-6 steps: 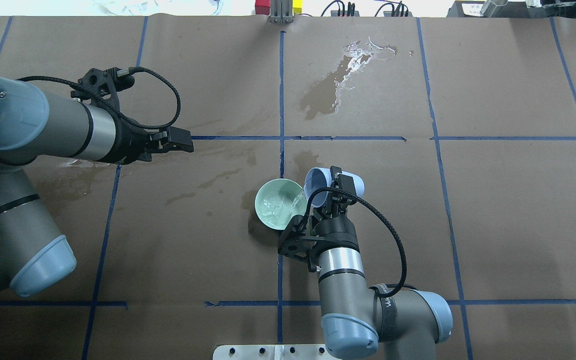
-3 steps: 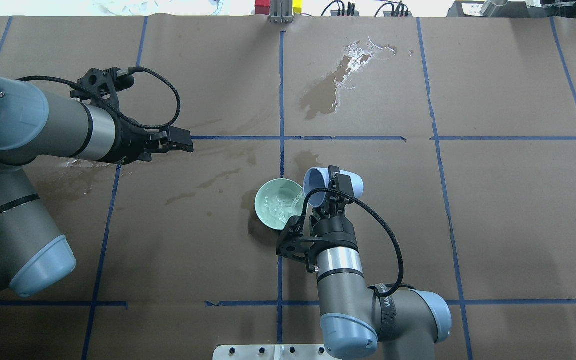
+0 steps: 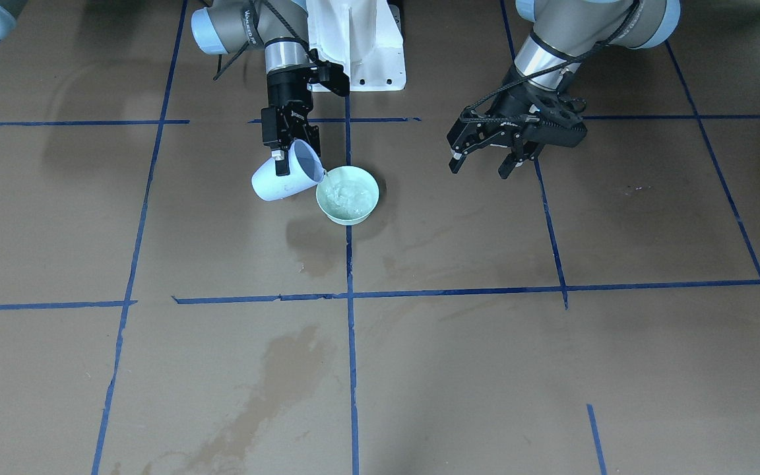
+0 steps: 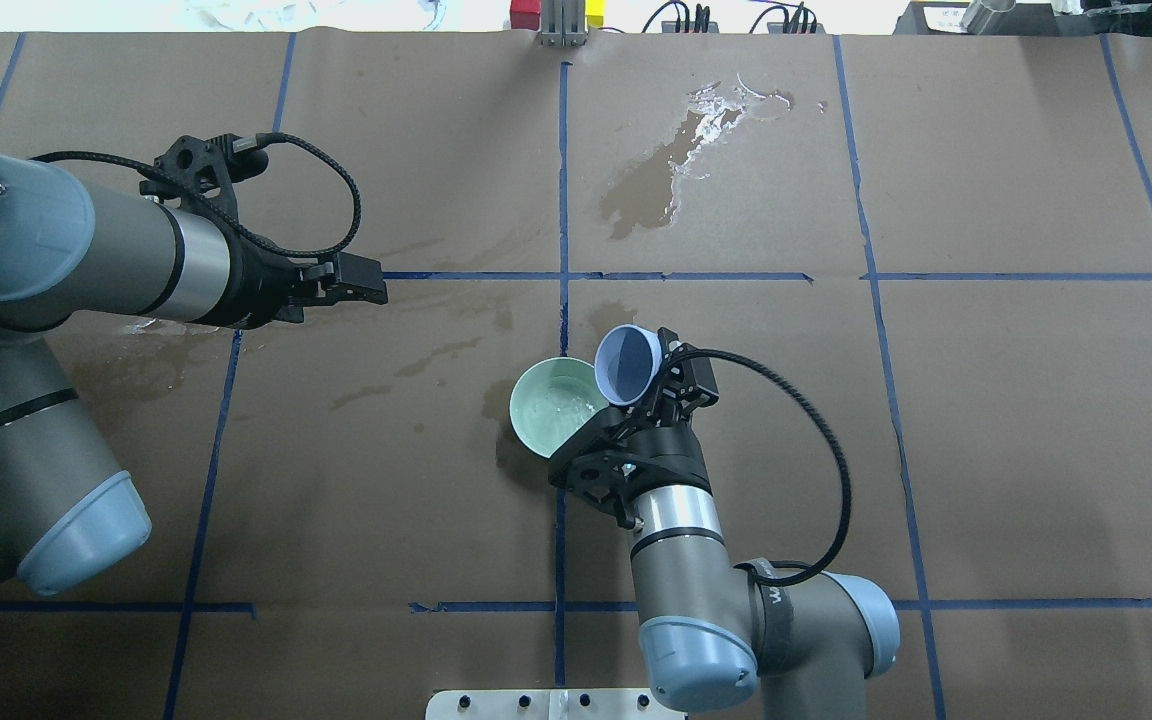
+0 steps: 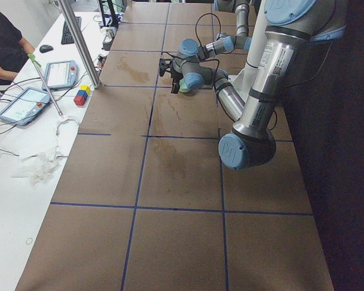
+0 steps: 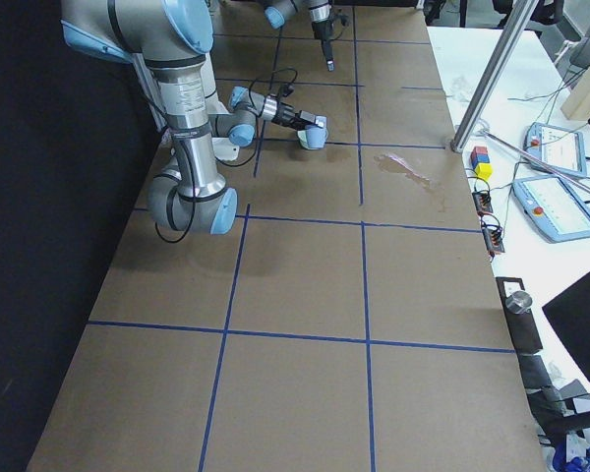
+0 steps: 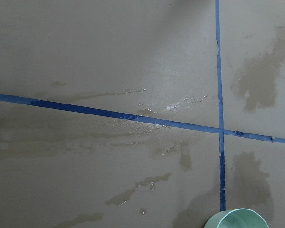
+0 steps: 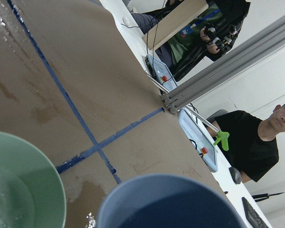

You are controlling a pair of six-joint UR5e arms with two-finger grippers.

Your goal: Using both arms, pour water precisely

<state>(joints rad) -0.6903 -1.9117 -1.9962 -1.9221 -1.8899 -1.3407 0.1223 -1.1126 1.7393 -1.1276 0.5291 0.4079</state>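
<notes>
My right gripper (image 3: 282,165) is shut on the pale blue cup (image 3: 284,177), one finger on each side of it, both outside. The cup (image 4: 628,365) hangs tilted, its mouth at the right edge of the pale green bowl (image 4: 554,405). Rippled clear water (image 3: 347,194) lies in the bowl (image 3: 347,210), and a thin trickle shows at the cup's lip. The right wrist view looks over the cup's rim (image 8: 171,202) and the bowl (image 8: 23,190). My left gripper (image 3: 482,165) hovers open and empty well to the bowl's left. Only the bowl's rim (image 7: 235,219) shows in the left wrist view.
Brown paper with blue tape lines covers the table. Wet stains lie around the bowl, and a shiny puddle (image 4: 681,155) sits at the far middle. The white pedestal (image 3: 353,39) stands at the robot's base. People (image 8: 256,137), tablets and a metal post (image 6: 492,79) line the far side.
The right wrist has rotated, tipping the cup back so its mouth now faces more upward; the broad stream into the bowl has thinned. The left arm has not moved.
</notes>
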